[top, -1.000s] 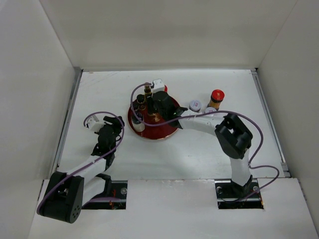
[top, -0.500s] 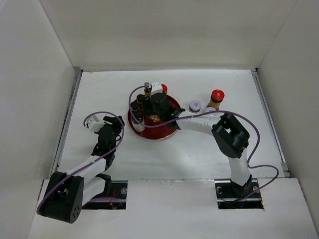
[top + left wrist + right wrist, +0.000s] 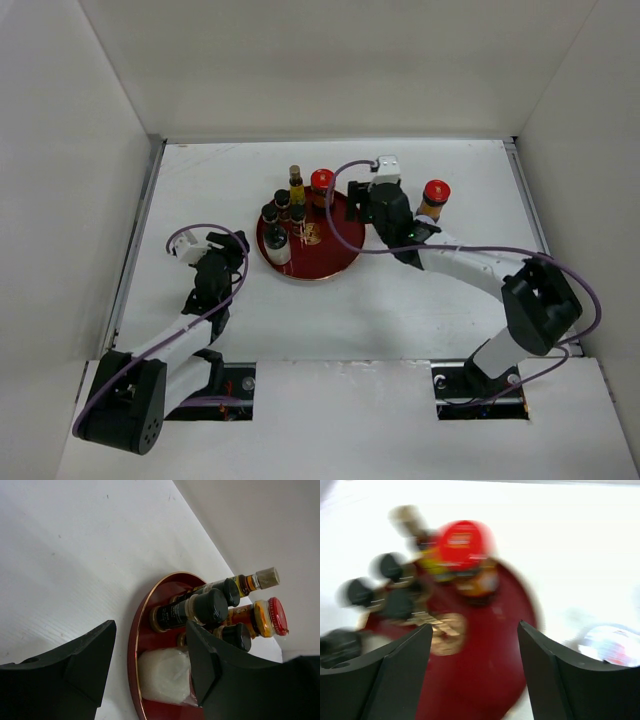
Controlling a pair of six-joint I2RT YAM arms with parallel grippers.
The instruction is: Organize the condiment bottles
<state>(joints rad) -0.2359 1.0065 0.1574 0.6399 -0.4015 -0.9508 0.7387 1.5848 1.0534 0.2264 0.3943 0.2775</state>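
The dark-red tray [image 3: 330, 262] holds several bottles: a tall beige-capped one [image 3: 295, 183], a red-lidded jar [image 3: 321, 183], black-capped bottles [image 3: 271, 215] and a white jar [image 3: 279, 247]. A second red-lidded jar [image 3: 434, 195] stands on the table to the right. My right gripper [image 3: 372, 208] is open and empty over the tray's right edge. Its blurred view shows the red-lidded jar [image 3: 465, 545], dark bottles [image 3: 390, 567] and a white-lidded jar [image 3: 607, 642] off the tray. My left gripper [image 3: 215, 265] is open and empty left of the tray, facing the white jar [image 3: 165, 675] and a black-capped bottle [image 3: 200, 609].
White walls enclose the table on three sides. The gold emblem [image 3: 445, 632] marks the tray's middle. The right forearm [image 3: 460, 260] lies across the table right of the tray and hides what is under it. A purple cable [image 3: 345, 180] loops over the tray's right part.
My right gripper has drawn back to the right, off the bottle cluster on the tray, and its elbow has swung right. The red-lidded jar on the tray now shows. The left arm has not moved.
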